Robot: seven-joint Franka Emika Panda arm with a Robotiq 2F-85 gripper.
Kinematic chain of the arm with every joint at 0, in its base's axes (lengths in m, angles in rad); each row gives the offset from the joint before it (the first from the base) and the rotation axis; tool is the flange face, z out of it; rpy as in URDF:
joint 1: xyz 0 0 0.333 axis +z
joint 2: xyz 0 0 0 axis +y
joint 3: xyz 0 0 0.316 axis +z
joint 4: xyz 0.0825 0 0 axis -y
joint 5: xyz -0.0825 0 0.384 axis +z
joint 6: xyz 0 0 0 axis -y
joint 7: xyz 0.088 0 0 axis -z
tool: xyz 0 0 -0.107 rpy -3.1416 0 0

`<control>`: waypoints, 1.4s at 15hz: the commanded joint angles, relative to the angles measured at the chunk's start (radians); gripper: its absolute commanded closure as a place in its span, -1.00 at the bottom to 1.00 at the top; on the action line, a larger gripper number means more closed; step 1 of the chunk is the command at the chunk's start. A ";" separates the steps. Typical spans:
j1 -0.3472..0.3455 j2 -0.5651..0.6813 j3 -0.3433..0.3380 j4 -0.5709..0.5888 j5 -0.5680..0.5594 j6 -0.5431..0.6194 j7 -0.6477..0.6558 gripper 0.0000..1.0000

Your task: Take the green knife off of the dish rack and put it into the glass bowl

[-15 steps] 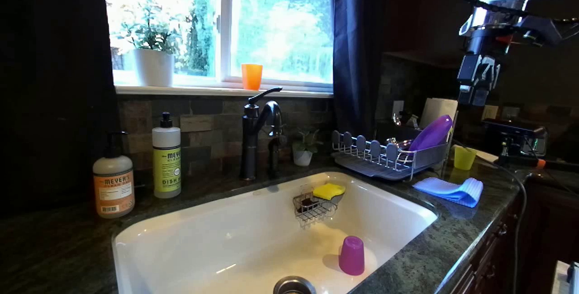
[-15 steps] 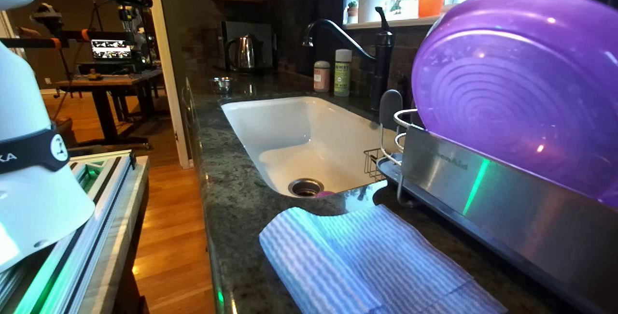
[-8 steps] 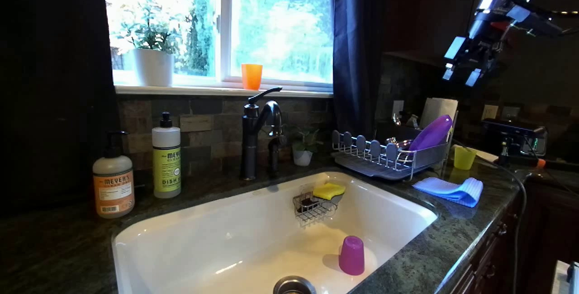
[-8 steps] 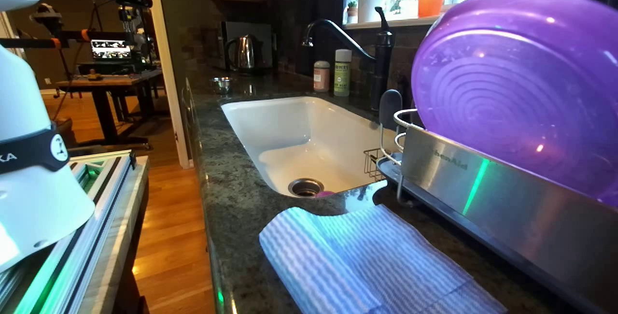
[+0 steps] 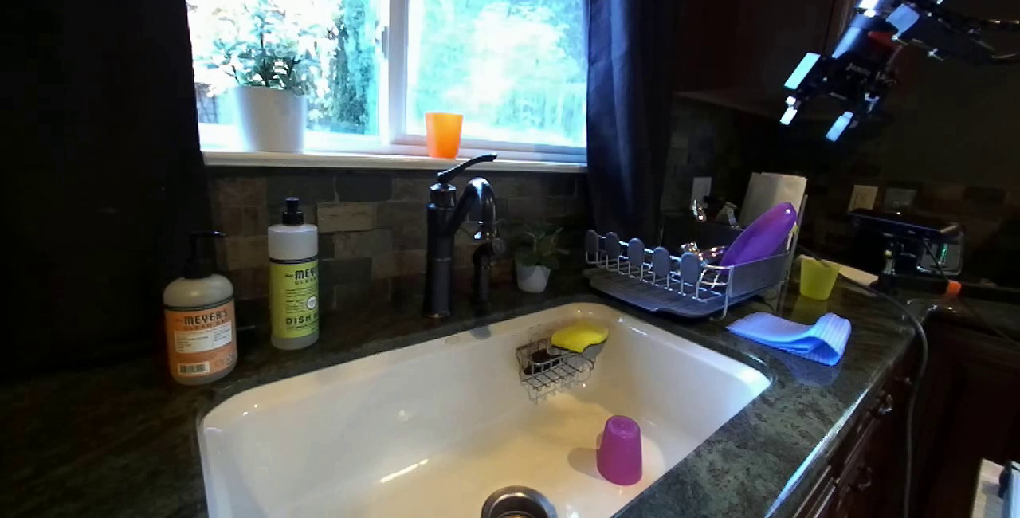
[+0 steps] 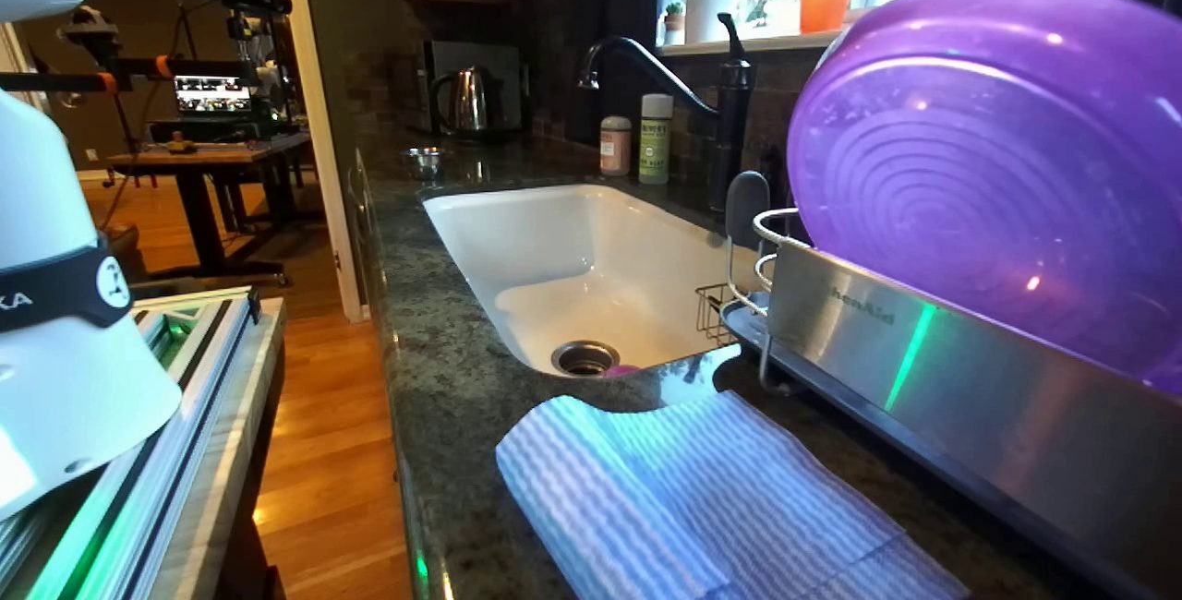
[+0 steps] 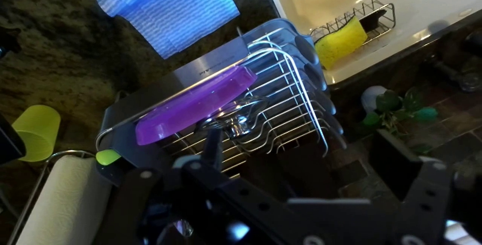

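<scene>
The dish rack stands beside the sink and shows in both exterior views. In the wrist view, a rounded yellow-green end, which looks like part of the green knife, pokes out at the corner of the rack. The rest of it is hidden. A small shiny bowl sits on the far counter in an exterior view; I cannot tell if it is glass or metal. My gripper is open and empty, high above the rack. In the wrist view its fingers stand wide apart.
A large purple dish and a clear glass piece stand in the rack. Nearby are a yellow-green cup, a blue cloth and a paper towel roll. The faucet rises behind the sink.
My gripper has turned and tilted from pointing down to slanting toward the sink, then risen slightly. Its two fingers now show apart. The rack and objects stay put.
</scene>
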 commanded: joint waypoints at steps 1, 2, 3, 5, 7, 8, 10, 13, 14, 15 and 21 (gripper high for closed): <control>-0.008 0.019 0.010 0.010 0.021 0.005 0.009 -1.00; -0.009 0.032 0.012 0.017 0.036 0.010 0.035 -1.00; -0.006 0.039 0.012 0.021 0.047 0.013 0.045 -1.00; -0.007 0.056 0.026 0.029 0.032 0.004 0.046 -1.00; -0.019 0.089 0.044 0.059 -0.016 -0.012 0.031 -1.00; -0.022 0.111 0.042 0.090 -0.026 -0.033 0.027 -1.00; -0.022 0.151 0.029 0.154 -0.048 -0.099 -0.010 -1.00; -0.038 0.209 0.015 0.237 -0.118 -0.194 -0.061 -1.00; -0.048 0.231 0.001 0.272 -0.143 -0.224 -0.084 -1.00; -0.057 0.252 -0.018 0.304 -0.155 -0.243 -0.096 -1.00; -0.074 0.302 -0.135 0.378 -0.051 -0.224 -0.166 -1.00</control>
